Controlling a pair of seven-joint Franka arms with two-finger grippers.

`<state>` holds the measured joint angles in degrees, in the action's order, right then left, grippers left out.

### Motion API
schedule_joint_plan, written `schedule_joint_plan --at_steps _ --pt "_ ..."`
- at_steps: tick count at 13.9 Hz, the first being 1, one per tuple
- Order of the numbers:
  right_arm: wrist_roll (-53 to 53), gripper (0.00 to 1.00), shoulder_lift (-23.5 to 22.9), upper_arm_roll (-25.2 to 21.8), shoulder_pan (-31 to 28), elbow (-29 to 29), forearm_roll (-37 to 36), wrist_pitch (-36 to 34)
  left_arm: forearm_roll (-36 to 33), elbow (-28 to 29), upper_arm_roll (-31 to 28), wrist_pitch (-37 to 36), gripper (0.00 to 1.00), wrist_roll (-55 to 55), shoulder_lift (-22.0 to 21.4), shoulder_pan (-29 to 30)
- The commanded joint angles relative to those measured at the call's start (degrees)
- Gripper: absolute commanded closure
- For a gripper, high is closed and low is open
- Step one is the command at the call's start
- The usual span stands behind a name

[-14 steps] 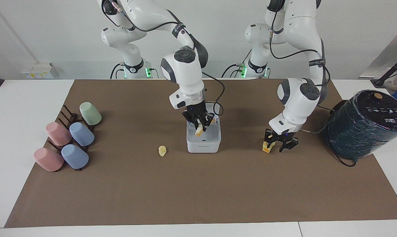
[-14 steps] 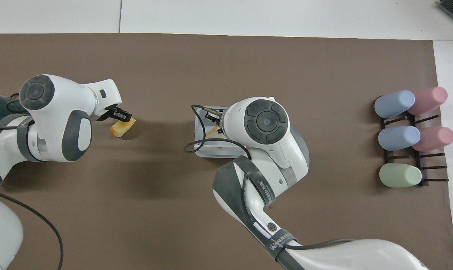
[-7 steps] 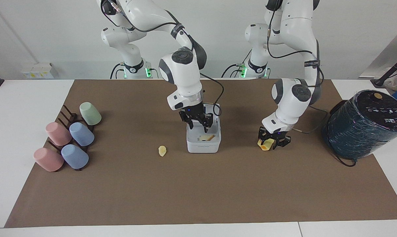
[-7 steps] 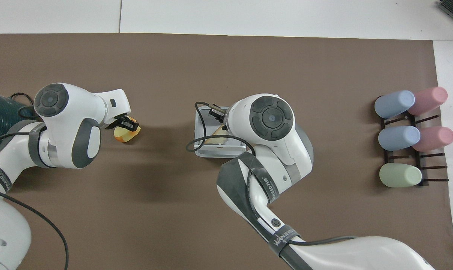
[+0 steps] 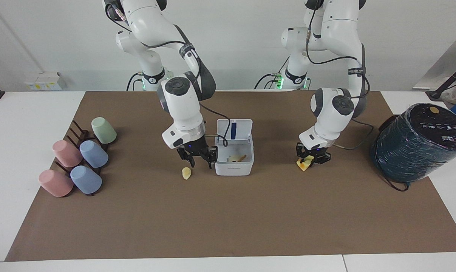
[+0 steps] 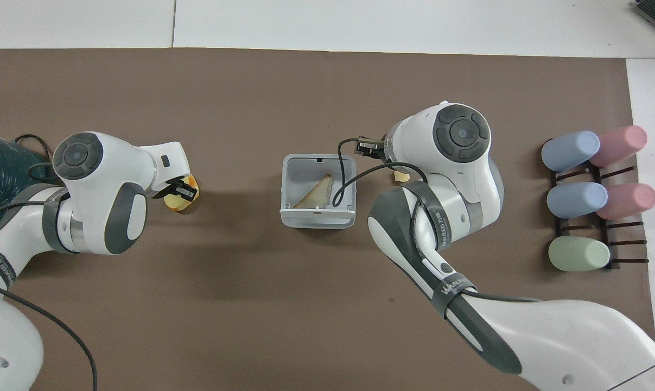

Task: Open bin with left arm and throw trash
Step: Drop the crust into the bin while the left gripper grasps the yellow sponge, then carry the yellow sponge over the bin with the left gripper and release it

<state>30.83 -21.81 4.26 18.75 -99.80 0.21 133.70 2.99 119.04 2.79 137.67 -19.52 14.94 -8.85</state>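
White bin (lid up, bread slice inside); right jaws spread, empty; left jaws clamping yellow-orange chunk.

The right arm bends down over the middle of the table, its wrist vertical and the right gripper pointing down with fingers spread. The left arm folds low toward its own end, the left gripper near the mat, fingers around the chunk.
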Motion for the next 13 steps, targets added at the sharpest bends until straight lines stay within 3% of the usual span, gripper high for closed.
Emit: schedule_joint_plan --at_steps 1,4,7,8,11,13 --pt "-11.09 0.28 2.29 0.57 -1.52 -7.49 -0.74 4.89 -1.58 2.34 -0.77 -0.56 0.99 -0.17 -1.75 -0.90" --pt "-19.73 0.28 3.44 0.57 -2.67 -13.83 -0.74 10.69 -1.58 -0.29 -0.86 -1.34 1.00 -0.09 -1.23 -1.26" --pt "-26.25 0.29 3.35 0.57 -3.64 -18.05 -0.74 16.41 -1.58 -8.88 -0.77 -7.74 1.00 2.36 -0.70 -3.53" --pt "-27.04 0.37 3.53 0.57 -3.72 -18.76 -0.74 16.77 -1.58 -11.96 -0.77 -10.55 1.00 6.20 -0.70 -4.85" --pt "-29.50 0.94 3.70 0.57 -4.16 -19.12 -0.74 16.77 -1.58 -20.75 -0.77 -20.30 1.00 17.46 -0.61 -10.64" --pt "-28.90 1.00 3.70 0.57 -4.08 -18.77 -0.74 16.68 -1.49 -23.67 -0.60 -22.96 1.00 23.79 -0.61 -14.42"
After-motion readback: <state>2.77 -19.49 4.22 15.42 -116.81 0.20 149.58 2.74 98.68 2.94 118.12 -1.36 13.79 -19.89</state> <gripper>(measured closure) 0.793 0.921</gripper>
